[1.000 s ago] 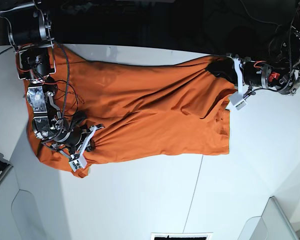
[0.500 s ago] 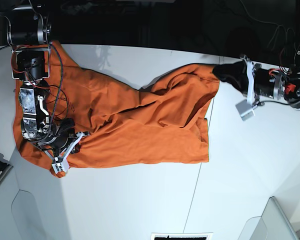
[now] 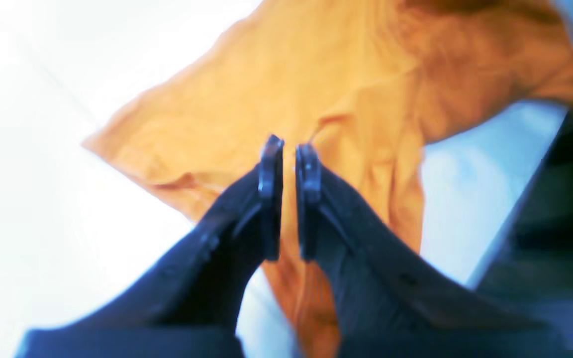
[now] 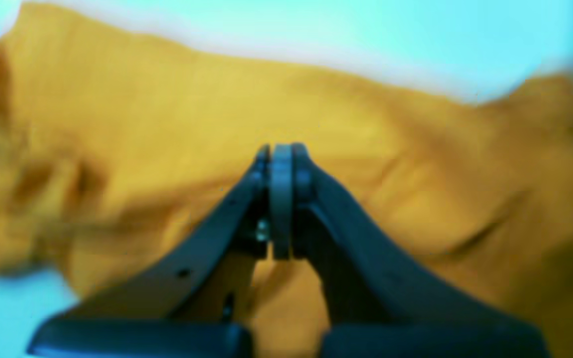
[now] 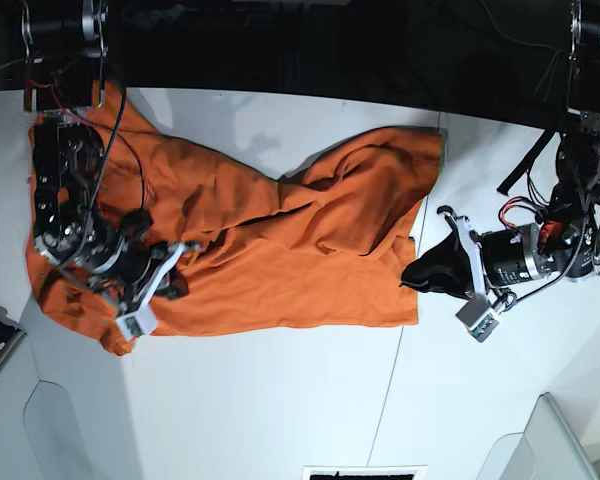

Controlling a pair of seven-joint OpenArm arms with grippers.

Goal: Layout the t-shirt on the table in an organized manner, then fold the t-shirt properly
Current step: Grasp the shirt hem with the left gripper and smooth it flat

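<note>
Left gripper (image 5: pixel 412 277) hangs over the t-shirt's (image 5: pixel 280 250) edge, on the right of the base view. In its wrist view the two dark pads (image 3: pixel 271 194) stand nearly together w/ a thin slit btwn them, no cloth in the slit; orange fabric lies beyond and below the tips, so it's all but closed and holding nothing. Its grey wrist block and wiring trail back toward the frame's right edge.

Right gripper (image 5: pixel 175 285) is in the air above the shirt's opposite end, on the left of the base view. Wrist view shows its pads (image 4: pixel 281 199) pressed flat against each other, clenched tight. Can't tell if any fabric is pinched there; pic is blurry.

T-shirt lies spread across the table's far half, wrinkled, w/ diagonal folds running thru the middle. Corner nearest the left gripper lies flat on the table; near hem runs fairly straight. Thin dark seam (image 5: pixel 385 400) in the tabletop passes under the shirt's right part. Black cables (image 5: pixel 110 130) drape over the cloth beside the right arm.
</note>
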